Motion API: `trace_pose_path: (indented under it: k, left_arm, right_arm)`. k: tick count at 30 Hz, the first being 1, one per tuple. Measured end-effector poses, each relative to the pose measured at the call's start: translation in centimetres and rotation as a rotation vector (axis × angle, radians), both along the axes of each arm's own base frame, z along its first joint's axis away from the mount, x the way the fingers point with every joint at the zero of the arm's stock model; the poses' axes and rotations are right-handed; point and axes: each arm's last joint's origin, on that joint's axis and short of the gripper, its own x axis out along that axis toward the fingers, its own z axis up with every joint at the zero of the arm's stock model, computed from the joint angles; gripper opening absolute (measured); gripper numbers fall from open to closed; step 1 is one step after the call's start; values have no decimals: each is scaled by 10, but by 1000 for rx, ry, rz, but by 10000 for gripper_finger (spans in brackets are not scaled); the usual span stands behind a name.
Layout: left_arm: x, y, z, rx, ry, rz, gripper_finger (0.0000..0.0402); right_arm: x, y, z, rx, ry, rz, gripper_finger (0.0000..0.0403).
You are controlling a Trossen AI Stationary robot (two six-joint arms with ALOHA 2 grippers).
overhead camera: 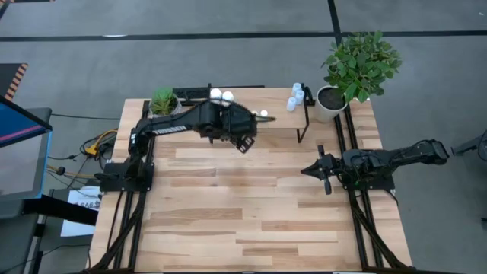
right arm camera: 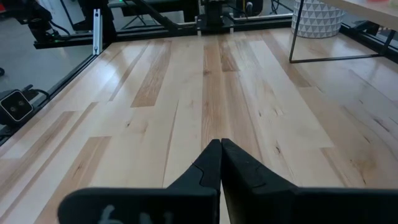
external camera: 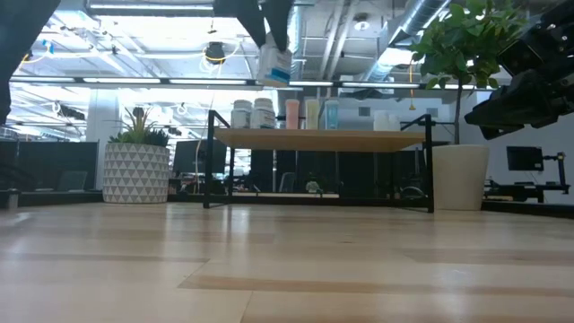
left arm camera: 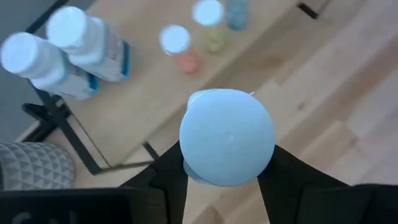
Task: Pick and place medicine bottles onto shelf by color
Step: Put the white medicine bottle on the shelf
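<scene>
My left gripper [overhead camera: 243, 142] hangs high over the table, just near of the shelf [overhead camera: 274, 103], shut on a white medicine bottle with a blue-edged label [external camera: 274, 65]. On the light-wood shelf [external camera: 359, 139] stand two larger white bottles [left arm camera: 62, 53] at its left end. Beside them are small ones with orange [left arm camera: 180, 53], yellow [left arm camera: 211, 28] and blue [left arm camera: 236, 12] bodies, and more pale ones [overhead camera: 295, 97] at the right end. My right gripper [overhead camera: 308, 170] waits shut at the table's right side. My left gripper pinches the bottle between its two fingers [left arm camera: 168, 171], one on each side of the body just under the cap [left arm camera: 227, 134]. It comes from above, slanting down toward the shelf. The bottle hangs below the fingers, lifted clear, higher than the shelf top.
A small green plant in a patterned pot [overhead camera: 162, 101] stands at the shelf's left end. A big leafy plant in a white pot [overhead camera: 329, 103] is at the far right corner. Bare tabletop [overhead camera: 251, 205] stretches across the middle and near side.
</scene>
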Motion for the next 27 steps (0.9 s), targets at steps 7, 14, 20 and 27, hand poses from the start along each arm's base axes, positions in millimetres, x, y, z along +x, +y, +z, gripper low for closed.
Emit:
trace_pose_path:
  k: [7, 14, 20, 27]
  left_arm:
    - [-1, 51, -8, 5, 49, 88, 138]
    - [-9, 77, -6, 11, 60, 130, 137]
    - [-4, 88, -13, 21, 75, 117, 138]
    - [5, 93, -5, 117, -18, 80, 138]
  right_arm:
    - [0, 0, 0, 0, 0, 0, 33]
    - [0, 0, 0, -1, 0, 0, 33]
    - [0, 0, 0, -1, 0, 0, 33]
    - [0, 0, 0, -4, 0, 1, 33]
